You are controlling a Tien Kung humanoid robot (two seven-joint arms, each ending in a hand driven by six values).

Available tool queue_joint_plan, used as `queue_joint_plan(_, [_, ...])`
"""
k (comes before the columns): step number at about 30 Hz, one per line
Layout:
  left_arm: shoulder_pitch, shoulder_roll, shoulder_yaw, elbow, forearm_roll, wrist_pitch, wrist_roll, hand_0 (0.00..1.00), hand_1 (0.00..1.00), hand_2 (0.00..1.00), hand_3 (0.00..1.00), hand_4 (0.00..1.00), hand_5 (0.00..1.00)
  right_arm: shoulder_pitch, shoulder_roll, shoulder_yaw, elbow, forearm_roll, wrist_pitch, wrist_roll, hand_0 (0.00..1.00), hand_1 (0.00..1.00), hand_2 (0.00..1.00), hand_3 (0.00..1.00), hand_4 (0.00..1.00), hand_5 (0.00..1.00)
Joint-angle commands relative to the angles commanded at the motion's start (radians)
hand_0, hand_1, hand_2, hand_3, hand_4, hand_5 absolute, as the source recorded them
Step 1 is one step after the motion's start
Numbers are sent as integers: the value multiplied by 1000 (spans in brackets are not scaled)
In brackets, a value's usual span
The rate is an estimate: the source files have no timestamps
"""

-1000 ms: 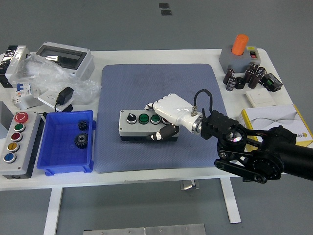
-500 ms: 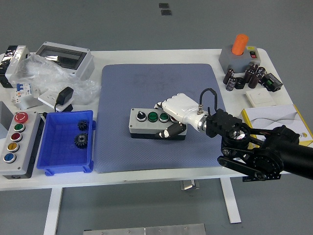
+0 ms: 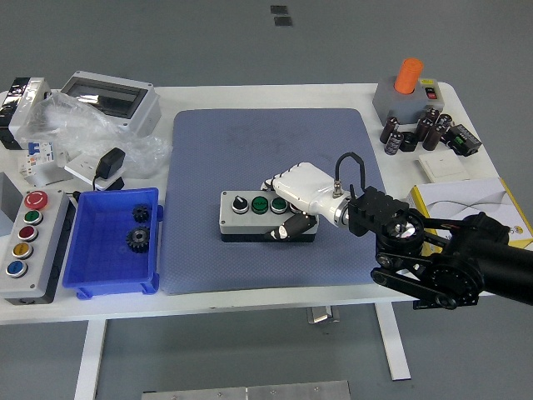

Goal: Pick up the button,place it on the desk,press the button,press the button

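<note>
two button boxes (image 3: 250, 213) (image 3: 25, 242), two gears (image 3: 138, 240) (image 3: 141, 214), one blue bin (image 3: 92, 250), one hand (image 3: 293, 200)

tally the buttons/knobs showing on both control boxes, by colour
Grey button box on the mat, right hand gripping its right end:
black knob: 1
green: 2
Five-button box at the left edge:
red: 2
green: 1
yellow: 1
blue: 1
Total: 8

Grey button box (image 3: 250, 215), blue-grey mat (image 3: 250, 150)
</note>
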State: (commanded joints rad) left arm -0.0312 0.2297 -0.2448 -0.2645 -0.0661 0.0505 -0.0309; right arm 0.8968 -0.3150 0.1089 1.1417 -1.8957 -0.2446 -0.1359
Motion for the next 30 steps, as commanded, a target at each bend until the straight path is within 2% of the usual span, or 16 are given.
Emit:
queue_joint_plan(3, [1,0,-1,0,0,-1,0,645,649,594,580,571,217,2,-2,0,5,-8,1,-2,775,791,917,879,690,46])
queue_joint_plan(4, [1,0,-1,1,0,-1,-1,645,648,594,581,578,215,2,-3,1,7,-8,2,-3,822,817,962,965,748,91])
queue_joint_plan(8, [1,0,-2,1,0,-2,-3,645,648,594,581,578,215,1,-5,3,12,-6,5,-6,822,817,962,965,748,91])
queue_joint_plan(9, [2,0,-2,1,-1,-3,-3,645,650,594,581,574,212,1,-6,4,14,-5,6,-7,847,829,978,998,800,134])
queue_joint_plan(15, [3,0,-4,1,-1,-11,-8,645,650,594,581,574,212,-1,-13,9,32,11,18,-7,847,829,978,998,800,134])
queue_joint_plan(16, [3,0,-5,1,-2,-15,-10,645,650,593,576,571,216,-3,-18,12,41,18,25,-7,847,831,978,998,851,197])
queue_joint_plan(20, [4,-1,-5,1,-3,-30,-10,645,650,593,576,571,216,-8,-39,25,90,42,53,-8,847,831,978,998,851,197])
queue_joint_plan(21, [5,-1,-6,1,-3,-35,-9,645,652,591,575,561,207,-11,-48,31,111,49,66,-10,850,828,982,998,929,284])
queue_joint_plan(27, [7,-2,-10,1,1,-49,-9,645,652,591,575,561,207,-25,-90,62,226,79,126,-33,850,828,982,998,929,284])
queue_joint_plan(28, [7,-2,-10,1,1,-49,-11,646,652,593,577,560,189,-27,-96,69,253,82,136,-39,862,833,998,998,998,385])
queue_joint_plan(30, [7,-3,-11,1,1,-49,-14,646,652,593,577,560,189,-30,-103,78,288,88,144,-44,862,833,998,998,998,385])
